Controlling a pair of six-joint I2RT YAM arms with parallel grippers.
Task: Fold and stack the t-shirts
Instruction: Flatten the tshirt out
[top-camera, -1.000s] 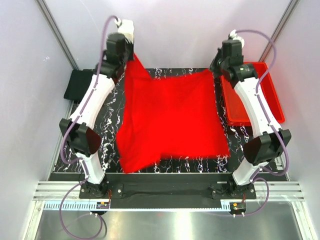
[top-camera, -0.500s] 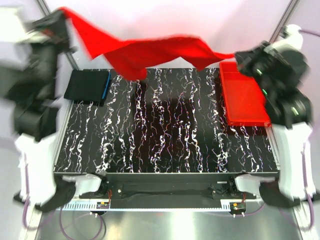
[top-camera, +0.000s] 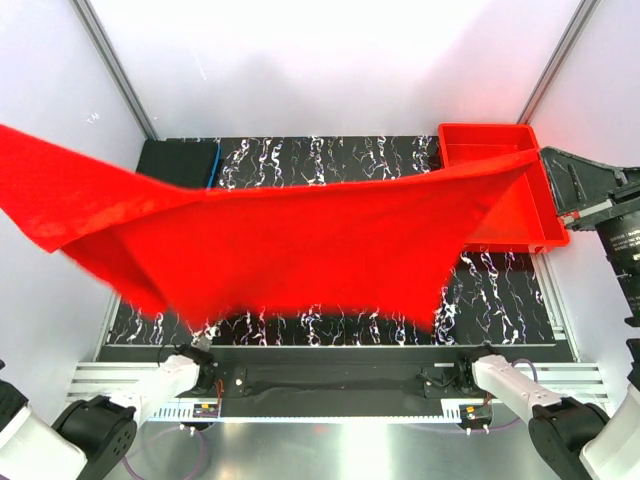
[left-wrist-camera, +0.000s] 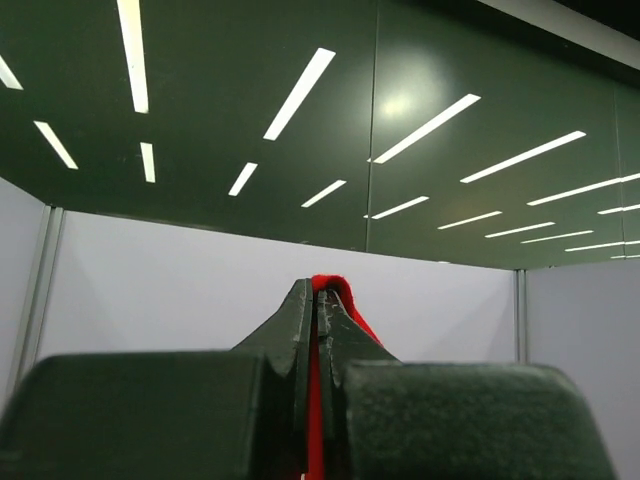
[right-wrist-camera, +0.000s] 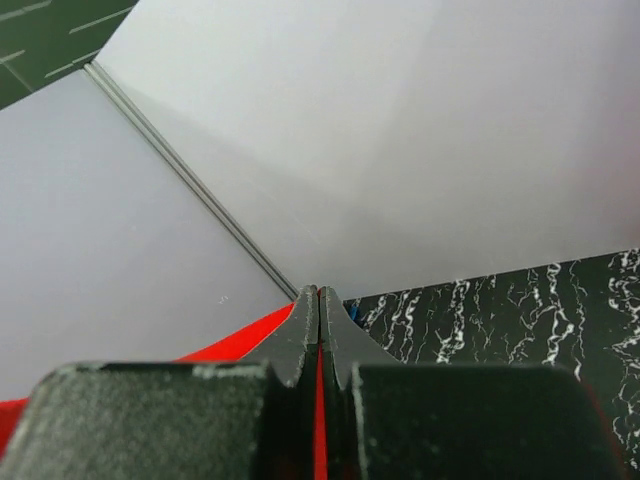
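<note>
The left gripper (left-wrist-camera: 317, 298) is pinched tight on a fold of the red shirt (top-camera: 300, 240), which hangs stretched in the air above the table (top-camera: 340, 155), spanning left to right. The folded black shirt (top-camera: 172, 160) lies at the table's far left corner, the red bin (top-camera: 515, 215) at its far right. The right gripper (right-wrist-camera: 318, 300) is clamped on the red shirt's other end.

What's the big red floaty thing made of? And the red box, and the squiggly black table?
The red t-shirt looks like soft, matte cloth: it sags and ripples in mid-air. The red bin looks like hard, smooth plastic: straight walls, crisp rim. The table top looks like a black surface with white marble veins, maybe printed; I can't tell if it's stone.
</note>
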